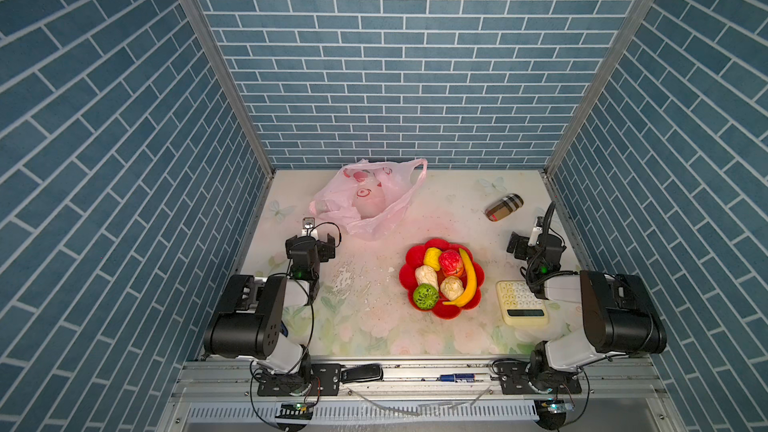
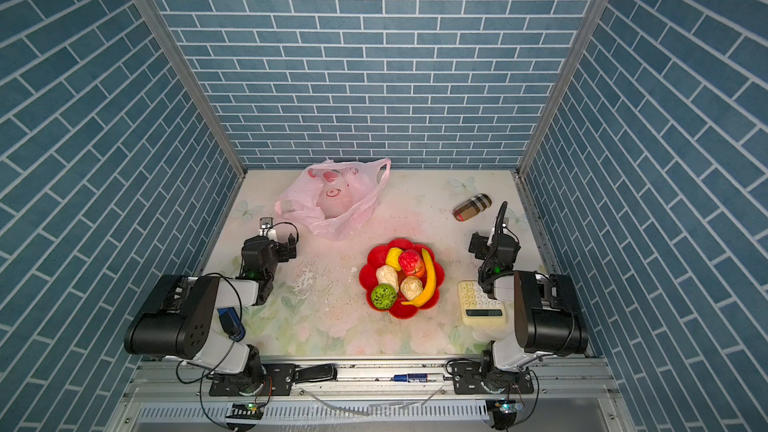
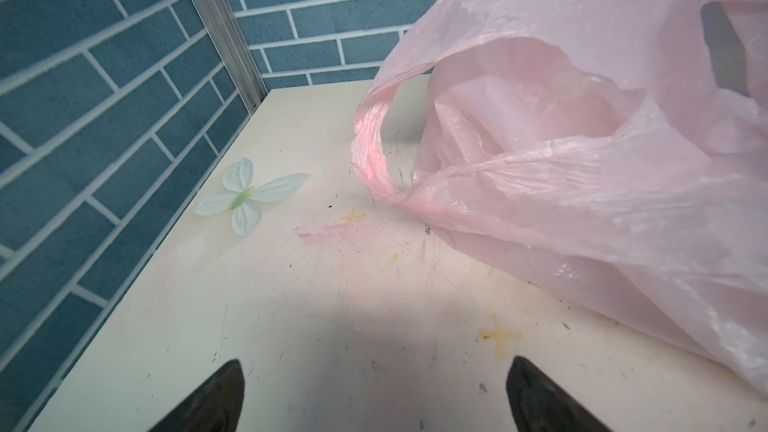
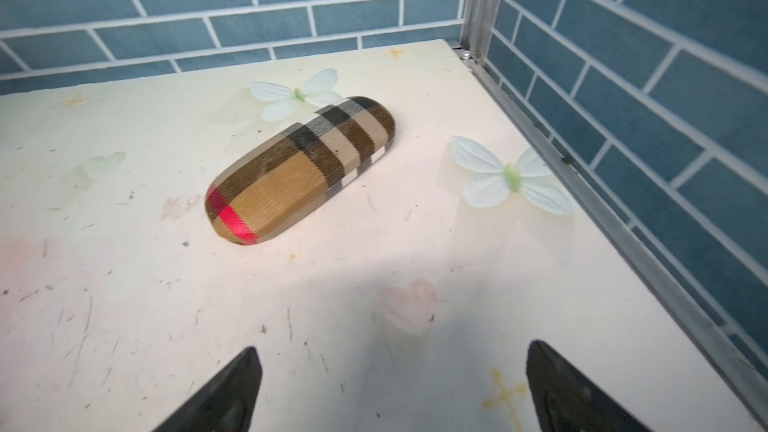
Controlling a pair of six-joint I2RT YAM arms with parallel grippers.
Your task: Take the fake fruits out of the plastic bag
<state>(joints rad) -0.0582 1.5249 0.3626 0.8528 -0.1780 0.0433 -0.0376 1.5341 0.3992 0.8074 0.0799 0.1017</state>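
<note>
The fake fruits lie together in a red flower-shaped dish [image 1: 405,280] [image 2: 363,280] at mid-table: a banana [image 1: 469,280], a yellow lump [image 1: 432,258], a wrinkled red one [image 1: 451,263], two cream ones [image 1: 427,277], and a bumpy green ball [image 1: 426,296]. The plastic bag [image 1: 365,201] [image 2: 332,201] [image 3: 582,160] lies crumpled at the back left; the left wrist view shows only plastic folds in its mouth. My left gripper [image 1: 311,243] [image 2: 272,245] [image 3: 374,363] hovers open just short of the bag. My right gripper [image 1: 534,243] [image 2: 494,243] [image 4: 390,347] stands open at the right, empty.
A plaid glasses case [image 1: 504,207] [image 4: 299,168] lies at the back right, ahead of the right gripper. A cream calculator [image 1: 521,305] sits right of the dish, partly under the right arm. Blue brick walls close in the table on three sides.
</note>
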